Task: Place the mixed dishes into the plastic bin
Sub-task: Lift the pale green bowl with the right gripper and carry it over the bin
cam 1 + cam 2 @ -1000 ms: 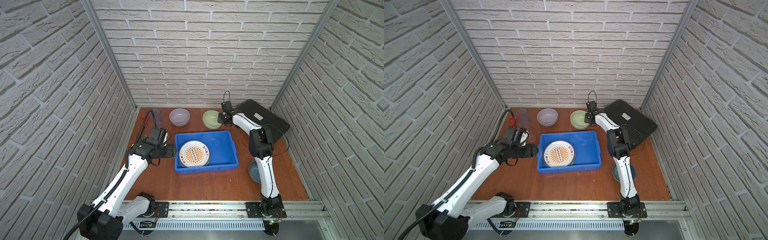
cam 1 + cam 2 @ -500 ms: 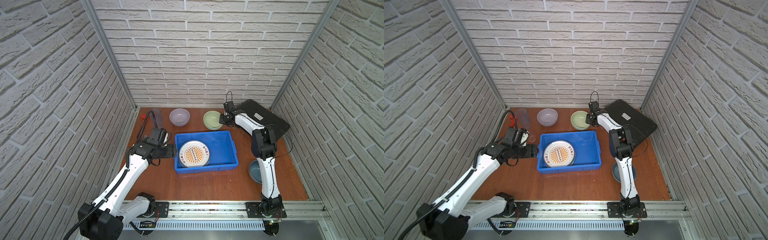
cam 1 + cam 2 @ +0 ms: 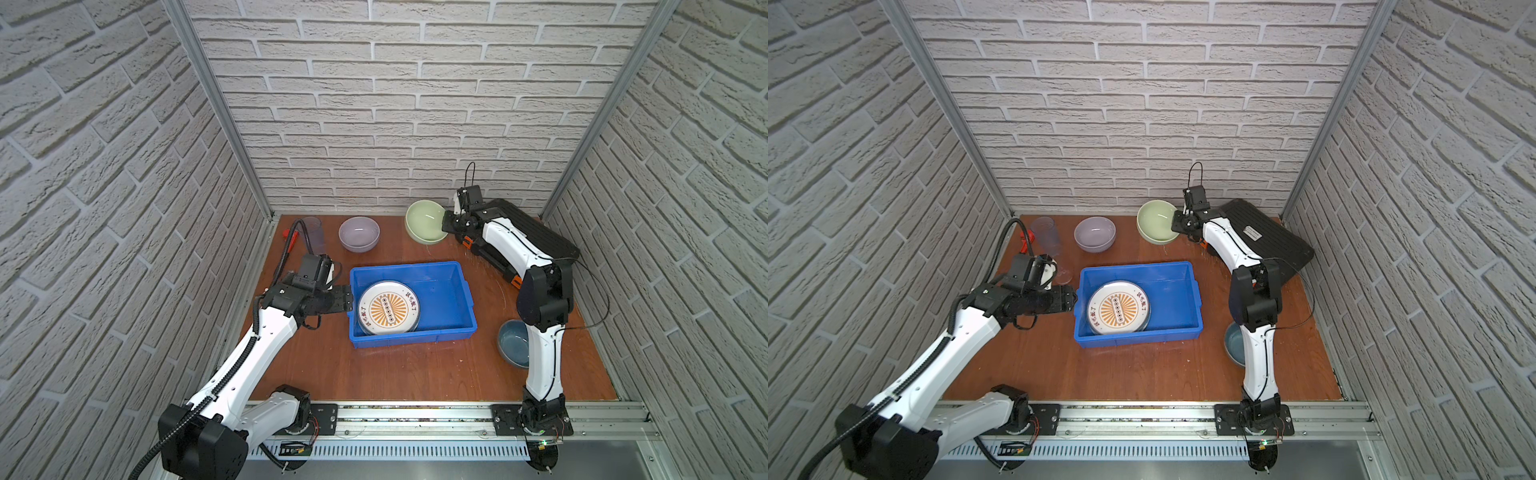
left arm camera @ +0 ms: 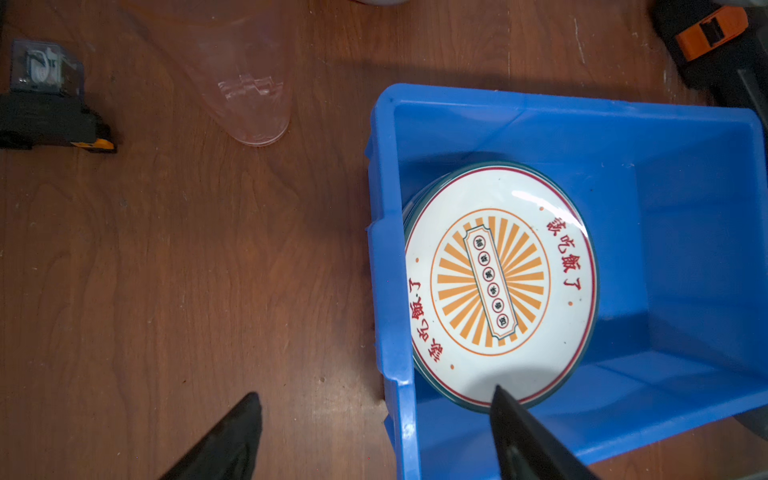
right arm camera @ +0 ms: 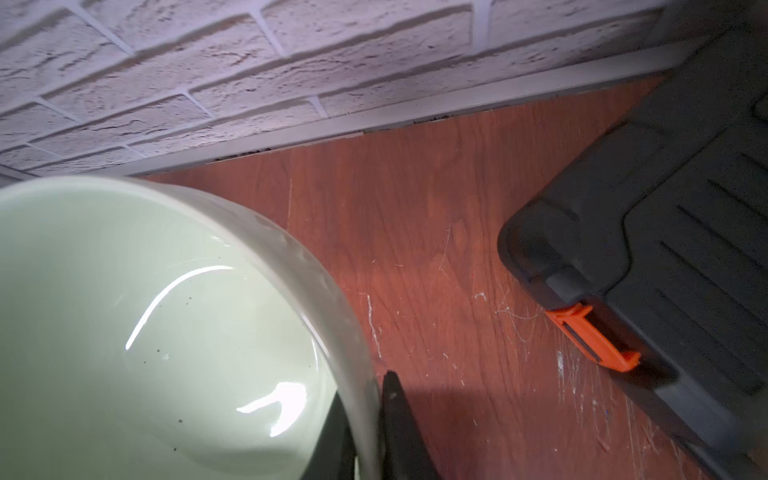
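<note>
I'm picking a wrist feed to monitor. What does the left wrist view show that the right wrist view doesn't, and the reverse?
Only left wrist: the blue bin holding the sunburst plate, a clear tumbler, and the open left fingers. Only right wrist: the pale green bowl, its rim pinched by the right fingers, and the brick wall. Both: the wooden table and the black case with an orange latch.

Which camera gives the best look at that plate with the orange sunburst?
The left wrist view: the orange sunburst plate shows large, red lettering sharp, lying in the blue bin. Both top views show the plate whole but small, lettering unreadable. The right wrist view misses it, showing the pale green bowl instead.
</note>
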Action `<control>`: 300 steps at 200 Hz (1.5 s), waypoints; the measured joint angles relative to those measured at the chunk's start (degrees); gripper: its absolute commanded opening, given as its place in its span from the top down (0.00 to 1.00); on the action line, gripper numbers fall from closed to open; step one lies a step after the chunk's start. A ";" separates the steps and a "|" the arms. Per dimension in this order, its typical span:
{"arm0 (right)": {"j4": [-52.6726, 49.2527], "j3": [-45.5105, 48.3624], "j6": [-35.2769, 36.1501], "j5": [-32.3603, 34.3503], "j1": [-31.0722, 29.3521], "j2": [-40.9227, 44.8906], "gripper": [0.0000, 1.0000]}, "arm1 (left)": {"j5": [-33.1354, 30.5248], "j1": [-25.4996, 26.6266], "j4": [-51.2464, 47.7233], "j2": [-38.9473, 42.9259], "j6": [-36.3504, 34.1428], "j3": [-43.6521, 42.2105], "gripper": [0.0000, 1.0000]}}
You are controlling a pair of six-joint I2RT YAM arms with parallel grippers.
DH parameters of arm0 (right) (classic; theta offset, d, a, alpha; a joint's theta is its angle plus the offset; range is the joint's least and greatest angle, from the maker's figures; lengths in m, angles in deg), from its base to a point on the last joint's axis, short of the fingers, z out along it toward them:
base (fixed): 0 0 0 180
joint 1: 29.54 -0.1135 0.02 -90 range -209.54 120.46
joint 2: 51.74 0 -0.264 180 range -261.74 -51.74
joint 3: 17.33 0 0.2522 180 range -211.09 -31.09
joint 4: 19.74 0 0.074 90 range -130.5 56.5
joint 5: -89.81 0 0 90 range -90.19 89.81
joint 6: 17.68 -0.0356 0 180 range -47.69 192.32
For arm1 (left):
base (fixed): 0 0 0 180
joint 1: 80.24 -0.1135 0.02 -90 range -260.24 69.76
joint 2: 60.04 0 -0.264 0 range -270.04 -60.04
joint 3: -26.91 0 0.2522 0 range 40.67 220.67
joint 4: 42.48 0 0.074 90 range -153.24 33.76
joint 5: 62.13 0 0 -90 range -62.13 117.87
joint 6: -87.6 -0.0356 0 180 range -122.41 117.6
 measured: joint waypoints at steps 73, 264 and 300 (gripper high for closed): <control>-12.15 0.04 7.08 -3.43 -3.37 8.90 0.94 | -0.70 -1.66 0.46 -0.61 -0.63 0.17 0.15; -17.97 16.76 13.29 1.20 -23.19 13.60 0.94 | -0.94 -3.93 1.14 0.57 -1.40 0.87 0.15; -15.65 18.38 11.93 1.62 -25.16 13.60 0.94 | -0.63 -3.93 1.36 0.57 -1.38 0.74 0.15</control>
